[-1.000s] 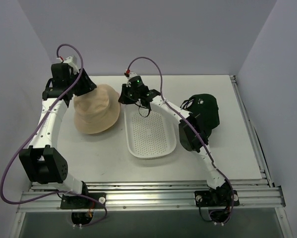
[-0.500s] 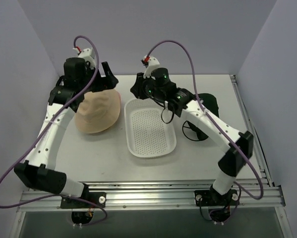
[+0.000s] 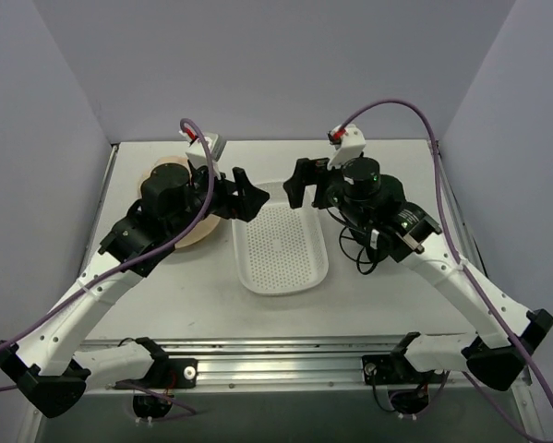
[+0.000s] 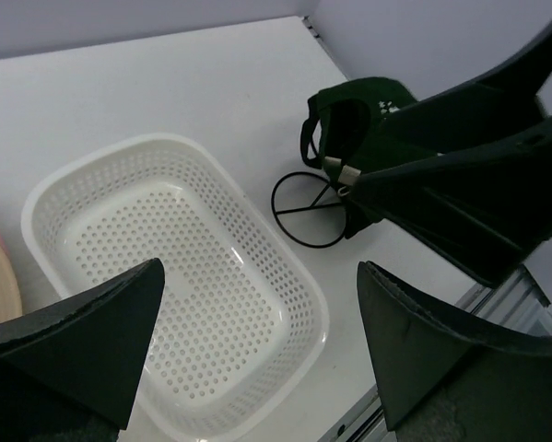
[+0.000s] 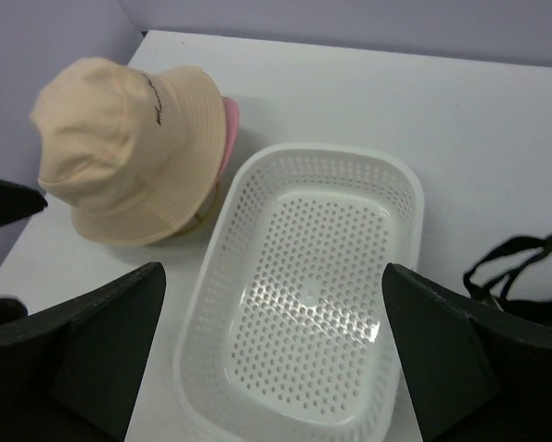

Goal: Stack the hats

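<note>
Item: hat stacking, mid-task.

- Table: white, carries everything.
- White perforated tray: at the middle of the table, holding nothing, lying between the two groups of hats.
- Beige bucket hat: left of the tray, crown up, sitting on top of the stack.
- Dark green hat: right of the tray, alone on the table and well apart from the stack.
- Left tool: raised over the tray's left side; jaws spread wide, nothing in them.
- Right tool: raised over the tray's far right; jaws likewise spread wide, holding nothing.
- Pink hat: under the beige one, only its edge showing.
- Thin wire loop: black, flat on the table just beside the green hat; contact cannot be told.

Step in hand, as judged: between pickups; two hats stacked, the green one outstanding; no black hat in view.

Next move calls for: the right tool to descend on the green hat, pinch its fabric clear of the wire loop, and carry it over the tray onto the beige crown.
</note>
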Robot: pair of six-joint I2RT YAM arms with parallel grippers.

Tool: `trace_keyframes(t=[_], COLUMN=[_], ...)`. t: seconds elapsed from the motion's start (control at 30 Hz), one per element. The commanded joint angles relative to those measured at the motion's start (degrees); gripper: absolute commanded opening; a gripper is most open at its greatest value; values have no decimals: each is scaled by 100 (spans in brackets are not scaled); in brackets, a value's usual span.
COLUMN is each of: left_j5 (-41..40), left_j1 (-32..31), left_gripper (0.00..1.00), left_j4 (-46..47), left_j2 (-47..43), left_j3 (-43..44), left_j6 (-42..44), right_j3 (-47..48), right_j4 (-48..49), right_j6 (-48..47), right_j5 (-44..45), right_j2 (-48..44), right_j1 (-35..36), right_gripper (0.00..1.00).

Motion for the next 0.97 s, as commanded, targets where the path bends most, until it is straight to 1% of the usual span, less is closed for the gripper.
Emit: trace_keyframes(t=[0.0,0.03,0.07,0.1,0.13,0.17,0.23,0.27,0.3,0.37,0.4,0.5,0.63,0.77,0.8,0.93], left_j5=[-483,-677,-653,-548,-460,-390,-345,-336,-328,-380,-859,-1241,-1285,-1417,-1409,-1356], left_j1=[-138,-182,-217,-235,-270,-418,-603,-674,-744,-780,-945,-1245,-1272,-1272,-1272,-1272], left_gripper=[94,94,94,94,94,94,94,94,94,94,94,94,94,94,94,94], left_j4=[882,926,979,979,962,1005,1539,1751,2101,2218,2097,2078,2262,2236,2236,2236], left_j2=[-293,-328,-346,-346,-346,-425,-609,-862,-995,-1321,-1409,-1673,-1884,-1876,-1858,-1805], left_j3=[-577,-683,-858,-912,-965,-1183,-1587,-2007,-2185,-2406,-2459,-2538,-2732,-2732,-2732,-2723], left_j6=[99,99,82,38,20,11,81,116,169,318,423,626,653,688,688,688], right_j3=[-832,-1072,-1309,-1790,-1995,-2163,-2462,-2524,-2568,-2665,-2691,-2683,-2814,-2964,-2990,-3017], right_j4=[73,283,416,574,810,908,1067,1076,1076,1041,1015,936,1076,1154,1277,1243], right_j6=[-13,-22,-5,13,39,100,136,136,110,118,101,92,22,-57,-66,-92], right_j5=[398,407,424,616,749,880,900,838,794,750,776,855,689,706,723,732], right_j2=[-774,-1071,-1231,-1424,-1809,-1987,-2416,-2497,-2568,-2630,-2621,-2569,-2665,-2832,-2858,-2946], right_j1=[6,14,23,23,23,23,23,15,32,32,32,32,32,32,32,32], right_gripper=[100,100,100,100,100,100,100,100,100,100,100,100,100,100,100,100])
